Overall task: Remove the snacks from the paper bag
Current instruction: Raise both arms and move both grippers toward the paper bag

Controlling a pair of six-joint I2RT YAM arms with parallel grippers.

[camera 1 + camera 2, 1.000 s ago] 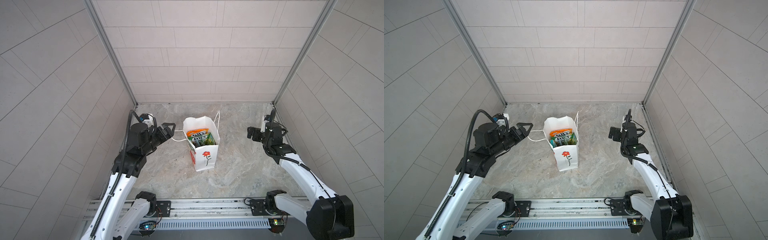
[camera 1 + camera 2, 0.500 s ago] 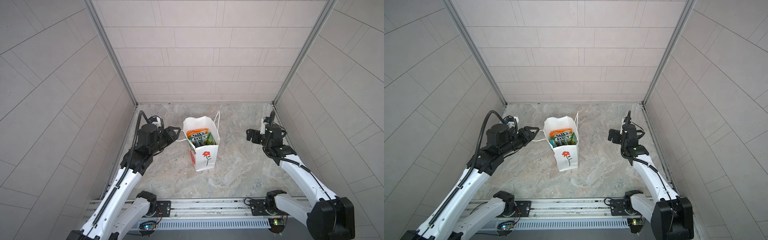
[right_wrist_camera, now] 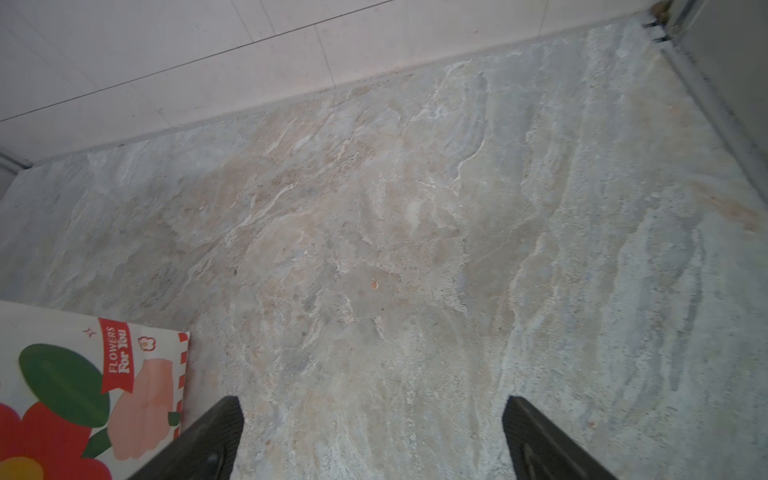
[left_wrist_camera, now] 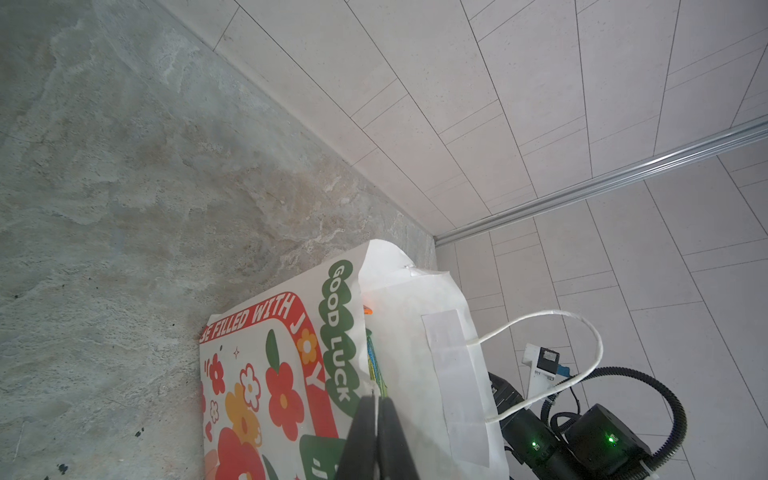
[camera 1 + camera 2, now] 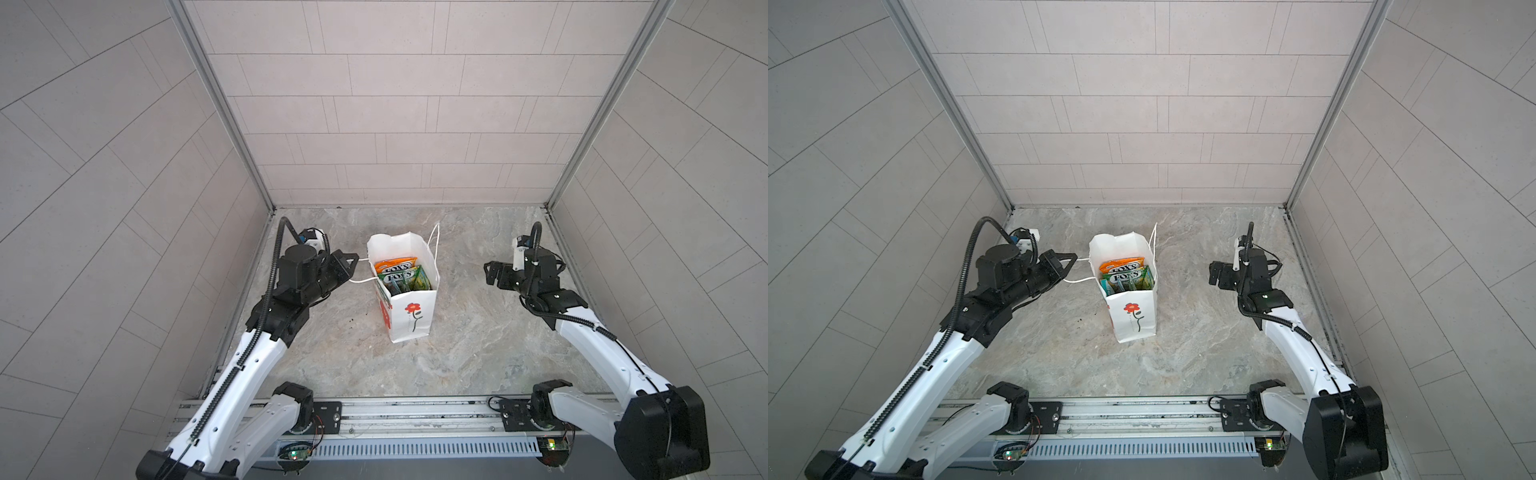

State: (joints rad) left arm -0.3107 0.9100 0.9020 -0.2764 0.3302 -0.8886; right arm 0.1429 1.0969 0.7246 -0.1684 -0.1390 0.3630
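Observation:
The paper bag (image 5: 409, 316) (image 5: 1133, 324) stands upright mid-floor, mouth open, red flower on its near face. Snacks stand inside: an orange FOX'S packet (image 5: 395, 264) (image 5: 1122, 264) and a green one (image 5: 401, 276) (image 5: 1127, 277); only their edges (image 4: 371, 361) show in the left wrist view. My left gripper (image 5: 353, 264) (image 5: 1071, 259) (image 4: 376, 401) sits just left of the bag's rim, shut on the white string handle (image 5: 361, 280) (image 5: 1077, 281). My right gripper (image 5: 490, 272) (image 5: 1214, 274) (image 3: 374, 409) hovers open to the bag's right, nothing between its fingers.
The bag's other string handle (image 5: 434, 237) (image 4: 582, 332) sticks up on its far side. Tiled walls close in the marble floor (image 5: 478, 332) on three sides. The arms' rail (image 5: 415, 415) runs along the front edge. A printed bag side (image 3: 62, 374) shows in the right wrist view.
My left gripper has moved right toward the bag's rim and closed on the near string handle. The right arm has hardly moved and stays open.

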